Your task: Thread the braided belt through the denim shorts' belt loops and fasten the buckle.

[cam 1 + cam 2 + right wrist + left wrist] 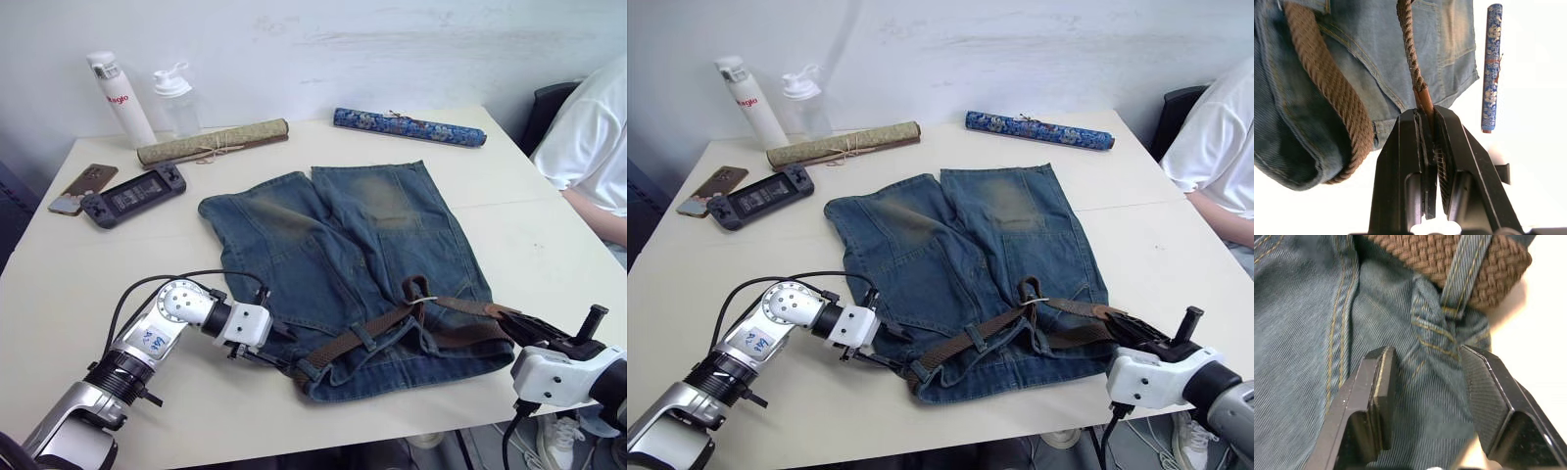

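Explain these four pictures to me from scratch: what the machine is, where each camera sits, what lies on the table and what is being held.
This is a humanoid robot with two arms, each ending in a two-fingered black gripper. The two wide pictures come from cameras in its head, looking down at a white table. The two close-ups come from cameras on its wrists.

On the table lie denim shorts with a braided belt running through the belt loops. The right gripper is shut on the belt's brown leather tip. The left gripper is open, its fingers either side of the waistband fabric.

Behind lie two bottles, two rolled mats, a phone and a handheld game console. A person sits at the right.
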You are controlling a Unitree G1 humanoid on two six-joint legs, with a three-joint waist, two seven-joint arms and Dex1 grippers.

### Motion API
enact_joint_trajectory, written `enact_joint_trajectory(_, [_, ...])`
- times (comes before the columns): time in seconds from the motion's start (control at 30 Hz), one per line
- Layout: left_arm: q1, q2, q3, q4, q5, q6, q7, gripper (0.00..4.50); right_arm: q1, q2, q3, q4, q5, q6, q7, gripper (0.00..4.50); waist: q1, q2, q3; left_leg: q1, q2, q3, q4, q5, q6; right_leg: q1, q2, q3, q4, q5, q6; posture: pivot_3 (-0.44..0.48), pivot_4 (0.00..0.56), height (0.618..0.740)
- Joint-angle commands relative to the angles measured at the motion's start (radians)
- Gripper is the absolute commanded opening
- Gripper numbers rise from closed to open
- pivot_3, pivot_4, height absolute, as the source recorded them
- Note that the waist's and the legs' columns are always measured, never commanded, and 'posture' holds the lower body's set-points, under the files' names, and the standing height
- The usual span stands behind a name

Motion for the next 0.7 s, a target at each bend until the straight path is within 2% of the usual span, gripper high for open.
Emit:
enact_joint_trajectory(0.03, [0.038, 0.040, -0.012, 0.082, 0.132, 0.041, 0.020, 2.32, 0.010, -0.014, -0.058, 0.037, -0.034, -0.021, -0.033, 0.00, 0.000, 0.001, 0.000, 0.000, 0.000, 0.000, -0.002, 0.001, -0.001, 0.000, 0.000, 0.000, 0.000, 0.000, 0.000, 0.000, 0.150, 0.737])
enact_joint_trajectory(0.13, [0.045, 0.031, 0.001, 0.077, 0.121, 0.034, 0.030, 2.32, 0.019, -0.011, -0.053, 0.043, -0.028, -0.029, -0.035, 0.00, -0.001, 0.001, -0.001, 0.002, 0.000, 0.000, -0.003, 0.001, -0.002, -0.001, 0.000, 0.000, 0.000, 0.000, 0.000, 0.000, 0.150, 0.737])
enact_joint_trajectory(0.43, [0.031, -0.035, 0.017, 0.094, 0.174, -0.060, 0.137, 2.32, -0.032, 0.051, 0.085, -0.107, -0.029, 0.059, -0.033, 0.00, 0.015, 0.001, -0.001, 0.002, -0.002, -0.001, -0.004, 0.002, -0.001, 0.000, -0.002, 0.000, 0.000, 0.000, 0.000, 0.000, 0.150, 0.737])
enact_joint_trajectory(0.57, [0.032, -0.048, 0.018, 0.087, 0.185, -0.094, 0.134, 1.26, -0.055, 0.076, 0.139, -0.153, -0.054, 0.108, -0.034, 0.00, 0.034, 0.002, -0.001, 0.000, -0.005, -0.001, -0.004, 0.003, 0.001, -0.002, -0.006, -0.001, 0.000, 0.000, 0.001, 0.000, 0.150, 0.737])
enact_joint_trajectory(0.6, [0.032, -0.047, 0.018, 0.086, 0.187, -0.100, 0.131, 0.73, -0.057, 0.079, 0.143, -0.157, -0.056, 0.116, -0.034, 0.00, 0.037, 0.002, -0.001, -0.001, -0.005, -0.001, -0.004, 0.004, 0.001, -0.002, -0.007, -0.001, 0.000, 0.001, 0.001, 0.000, 0.150, 0.737])
enact_joint_trajectory(0.67, [0.025, -0.030, 0.013, 0.083, 0.217, -0.138, 0.130, 0.11, -0.058, 0.078, 0.146, -0.160, -0.059, 0.126, -0.034, 0.00, 0.041, 0.002, -0.001, -0.001, -0.006, -0.001, -0.004, 0.004, 0.002, -0.003, -0.008, -0.001, 0.000, 0.001, 0.002, 0.000, 0.150, 0.737])
enact_joint_trajectory(0.7, [0.021, -0.018, 0.013, 0.085, 0.230, -0.162, 0.129, 0.02, -0.060, 0.077, 0.146, -0.161, -0.059, 0.132, -0.034, 0.00, 0.041, 0.000, -0.002, -0.001, -0.006, -0.001, -0.004, 0.004, 0.002, -0.003, -0.008, -0.001, 0.000, 0.001, 0.002, 0.000, 0.150, 0.737])
